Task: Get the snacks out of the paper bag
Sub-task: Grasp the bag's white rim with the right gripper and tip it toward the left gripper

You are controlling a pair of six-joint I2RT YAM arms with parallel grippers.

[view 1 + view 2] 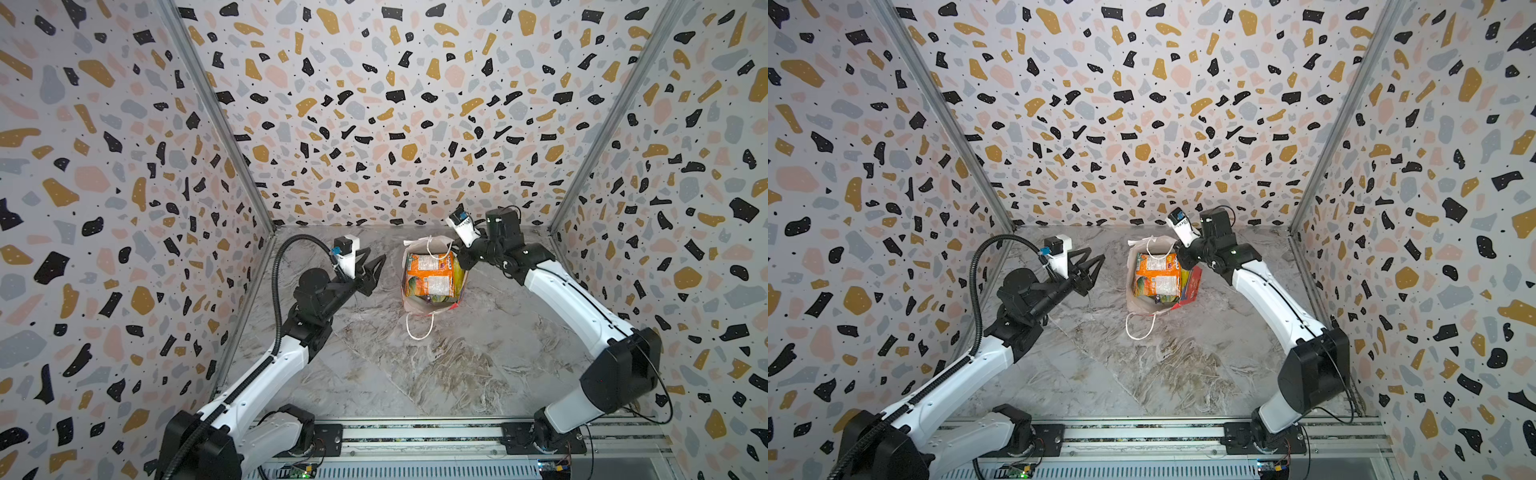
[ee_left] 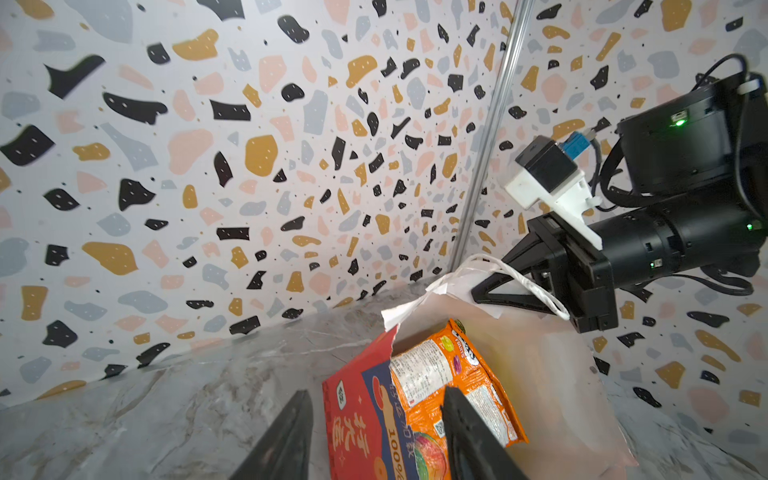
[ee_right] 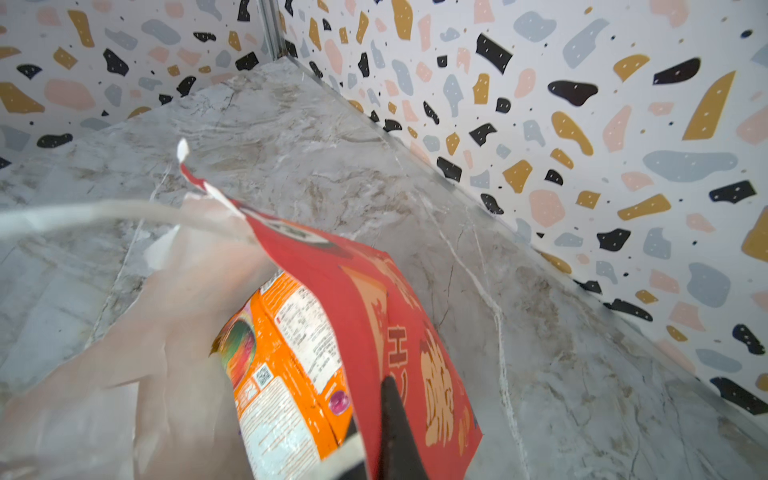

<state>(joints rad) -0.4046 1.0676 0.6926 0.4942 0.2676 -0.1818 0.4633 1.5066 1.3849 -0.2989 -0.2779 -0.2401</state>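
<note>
The right claw (image 2: 478,296) is pinching the rim of the bag (image 2: 353,417) standing on the table (image 1: 457,365), snacks (image 1: 430,274) are sitting inside, and the left claw (image 1: 377,254) is hovering half open beside it, empty.

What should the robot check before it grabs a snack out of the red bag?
1. Paper bag standing with its mouth open: ok.
2. Right gripper shut on the bag's rim, steadying it: ok.
3. Left gripper jaws apart, nothing in them: ok.
4. Left gripper above the bag's mouth: not ok, it hangs beside the bag.
5. Orange packet lies on top of the pile: ok.
6. How many packets lie under it: cannot tell.
</note>
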